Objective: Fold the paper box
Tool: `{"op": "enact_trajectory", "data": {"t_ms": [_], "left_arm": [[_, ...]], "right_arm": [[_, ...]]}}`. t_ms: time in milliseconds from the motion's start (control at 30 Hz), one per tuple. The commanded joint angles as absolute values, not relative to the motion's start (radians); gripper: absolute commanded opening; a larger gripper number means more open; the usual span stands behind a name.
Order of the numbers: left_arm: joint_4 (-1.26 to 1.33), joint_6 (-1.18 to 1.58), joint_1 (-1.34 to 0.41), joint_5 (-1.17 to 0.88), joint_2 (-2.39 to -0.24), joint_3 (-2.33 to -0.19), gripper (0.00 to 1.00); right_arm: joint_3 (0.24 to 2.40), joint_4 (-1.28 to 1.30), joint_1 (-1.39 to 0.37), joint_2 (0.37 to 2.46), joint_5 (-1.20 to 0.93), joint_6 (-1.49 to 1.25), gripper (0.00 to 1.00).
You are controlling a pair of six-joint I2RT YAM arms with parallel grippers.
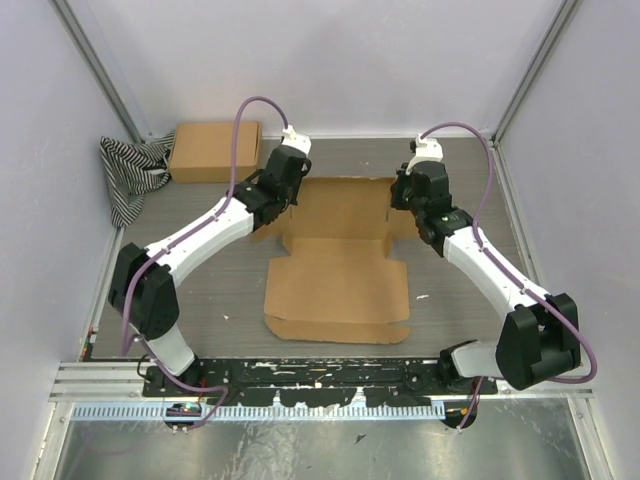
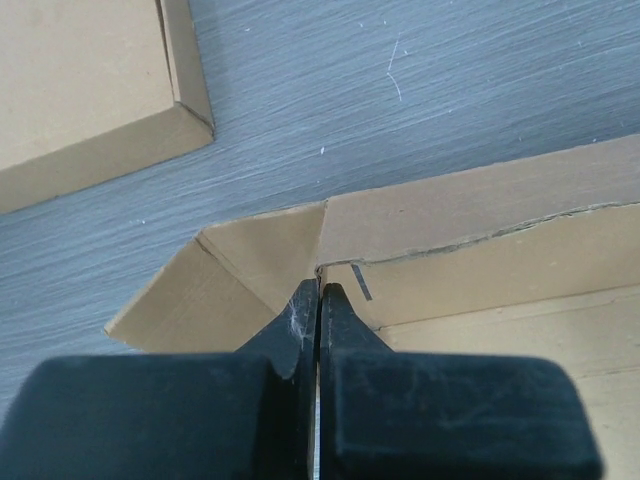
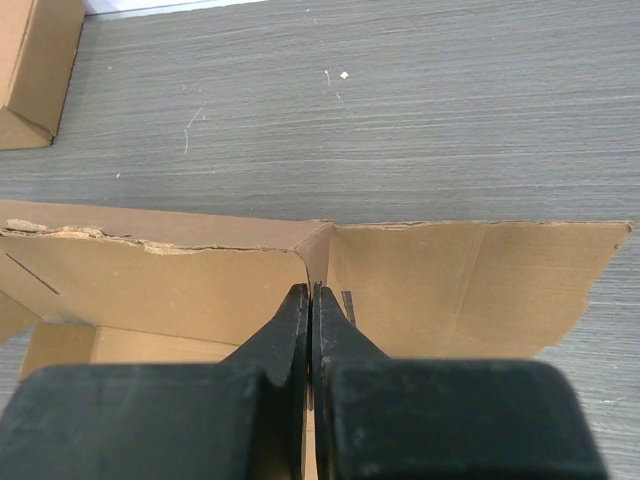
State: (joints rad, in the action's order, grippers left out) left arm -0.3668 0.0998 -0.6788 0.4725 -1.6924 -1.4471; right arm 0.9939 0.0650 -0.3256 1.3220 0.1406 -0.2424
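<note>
Raising the far wall looks the current step. Paper box lies mostly flat, mid table. Left gripper and right gripper sit at its far corners, jaws pressed together (card pinched? unclear). Lift both evenly, creasing along the score.

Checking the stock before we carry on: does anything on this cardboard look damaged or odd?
Yes. The paper box has a ragged, torn-looking top edge on its far wall. Both wrist views show it, and in the right wrist view the outer layer looks peeled and frayed towards the left end.
</note>
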Motion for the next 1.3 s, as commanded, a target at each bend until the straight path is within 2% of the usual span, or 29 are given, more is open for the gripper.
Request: {"op": "enact_trajectory", "data": {"t_ms": [0,133,167,300,467,633,733,900,1033,1267], "left_arm": [[-0.386,0.111,-0.68,0.478,-1.704,-1.443,0.0],[-0.343,0.132,-0.68,0.527,-1.678,-1.394,0.0],[-0.323,0.135,-0.679,0.545,-1.669,-1.376,0.0],[-0.201,0.143,-0.671,0.62,-1.625,-1.284,0.0],[-0.059,0.15,-0.645,0.668,-1.576,-1.196,0.0],[0.21,0.098,-0.638,0.662,-1.495,-1.054,0.0],[0.361,0.062,-0.633,0.624,-1.462,-0.984,0.0],[0.474,0.036,-0.626,0.531,-1.458,-0.958,0.0],[0.503,0.029,-0.624,0.524,-1.481,-0.96,0.0],[0.513,0.02,-0.611,0.547,-1.519,-0.959,0.0]], "right_arm": [[1.02,0.047,-0.328,1.29,0.127,-0.244,0.01],[1.036,0.069,-0.327,1.297,0.12,-0.244,0.03],[1.046,0.085,-0.328,1.303,0.117,-0.244,0.07],[1.098,0.145,-0.327,1.321,0.118,-0.246,0.42],[1.171,0.188,-0.32,1.286,0.156,-0.216,0.5],[1.253,0.188,-0.199,1.315,0.178,-0.198,0.51],[1.294,0.184,-0.034,1.4,0.068,-0.228,0.49],[1.339,0.158,0.112,1.607,-0.163,-0.225,0.4],[1.333,0.13,0.129,1.755,-0.316,-0.179,0.35],[1.232,0.029,0.128,1.789,-0.495,-0.152,0.32]]}}
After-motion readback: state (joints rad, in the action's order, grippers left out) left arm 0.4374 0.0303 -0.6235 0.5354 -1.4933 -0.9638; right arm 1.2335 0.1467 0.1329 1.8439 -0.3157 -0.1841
